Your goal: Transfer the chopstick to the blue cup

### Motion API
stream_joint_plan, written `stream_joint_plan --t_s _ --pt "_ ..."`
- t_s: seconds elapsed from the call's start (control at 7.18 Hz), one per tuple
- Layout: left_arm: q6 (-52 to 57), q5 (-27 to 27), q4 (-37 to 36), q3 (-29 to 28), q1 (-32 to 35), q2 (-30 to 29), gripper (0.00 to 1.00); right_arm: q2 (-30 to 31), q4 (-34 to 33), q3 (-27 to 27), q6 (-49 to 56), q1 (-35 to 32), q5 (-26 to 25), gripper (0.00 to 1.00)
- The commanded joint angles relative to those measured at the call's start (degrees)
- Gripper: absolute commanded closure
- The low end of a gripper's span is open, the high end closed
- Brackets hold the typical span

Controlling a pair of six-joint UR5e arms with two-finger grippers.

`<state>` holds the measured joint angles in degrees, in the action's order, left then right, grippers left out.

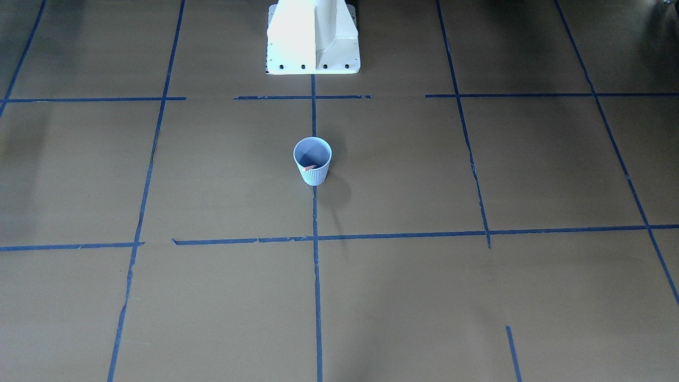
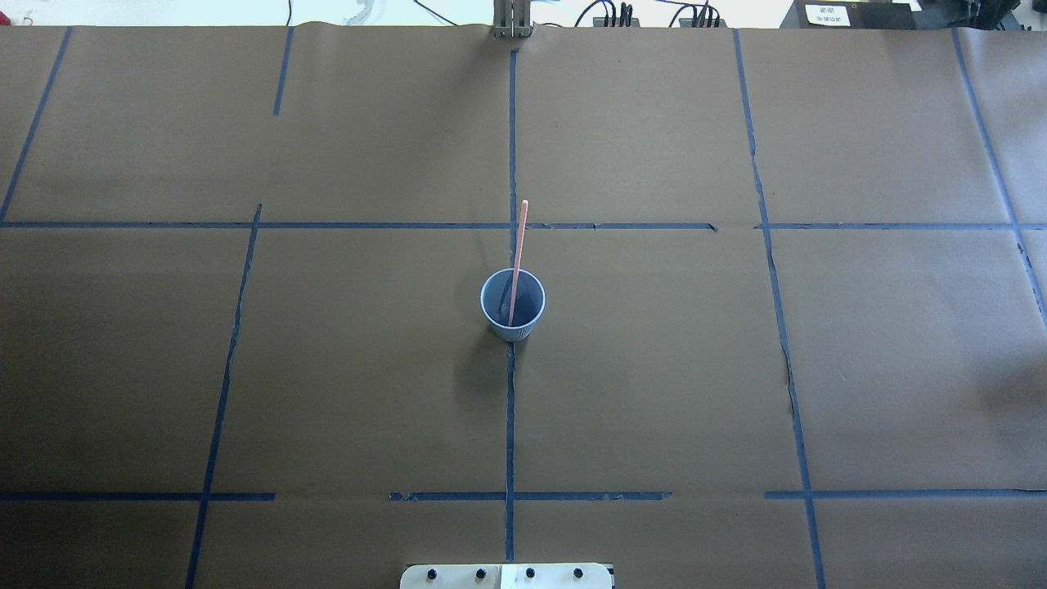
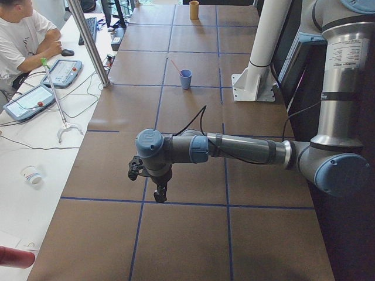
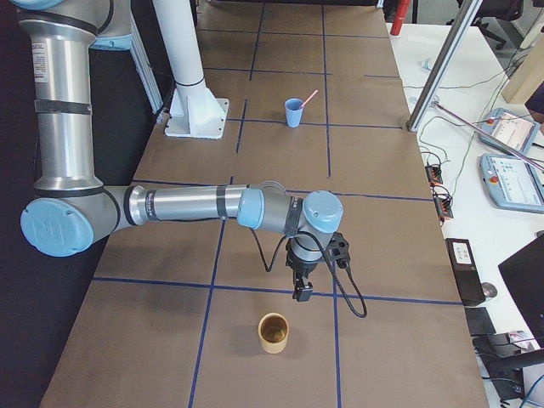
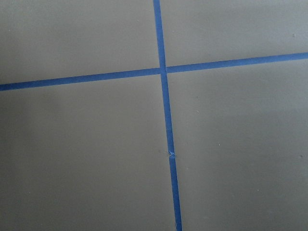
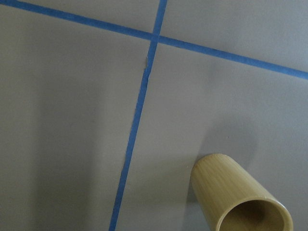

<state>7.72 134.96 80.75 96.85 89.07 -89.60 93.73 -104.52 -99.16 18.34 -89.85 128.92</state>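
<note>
The pale blue ribbed cup (image 1: 312, 161) stands upright at the table's middle, on a blue tape line; it also shows in the overhead view (image 2: 513, 304). A pink chopstick (image 2: 519, 254) stands in it, leaning over the rim away from the pedestal. Only its low end (image 1: 311, 167) shows in the front view. My left gripper (image 3: 159, 193) hangs over the table far from the cup, toward the left end. My right gripper (image 4: 302, 293) hangs just above and beside a bamboo cup (image 4: 273, 332) near the right end. I cannot tell whether either gripper is open or shut. Neither wrist view shows fingers.
The bamboo cup (image 6: 240, 202) looks empty in the right wrist view. The white robot pedestal (image 1: 313, 37) stands behind the blue cup. Brown paper with blue tape lines covers the table. An operator (image 3: 23, 35) sits at a side desk with tablets.
</note>
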Motion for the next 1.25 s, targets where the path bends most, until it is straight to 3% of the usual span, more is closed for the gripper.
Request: stream_joint_plan --t_s 0.0,0.28,0.84,1.11 --pt "-0.1 -0.2 0.0 0.7 0.0 0.1 0.00 1.5 0.0 -1.3 -3.5 -0.1 6.3 0.00" --pt "-0.1 -0.2 0.0 0.5 -0.1 0.2 0.00 1.5 4.0 -1.6 -11.2 0.0 7.1 0.00" --pt "0.0 1.3 -0.5 0.3 -0.4 -0.4 0.00 1.0 5.9 -0.3 -11.5 0.6 7.3 0.00" --pt "2.0 0.8 -0.5 0.2 -0.4 -0.2 0.00 1.0 9.9 0.8 -11.7 0.6 6.9 0.00"
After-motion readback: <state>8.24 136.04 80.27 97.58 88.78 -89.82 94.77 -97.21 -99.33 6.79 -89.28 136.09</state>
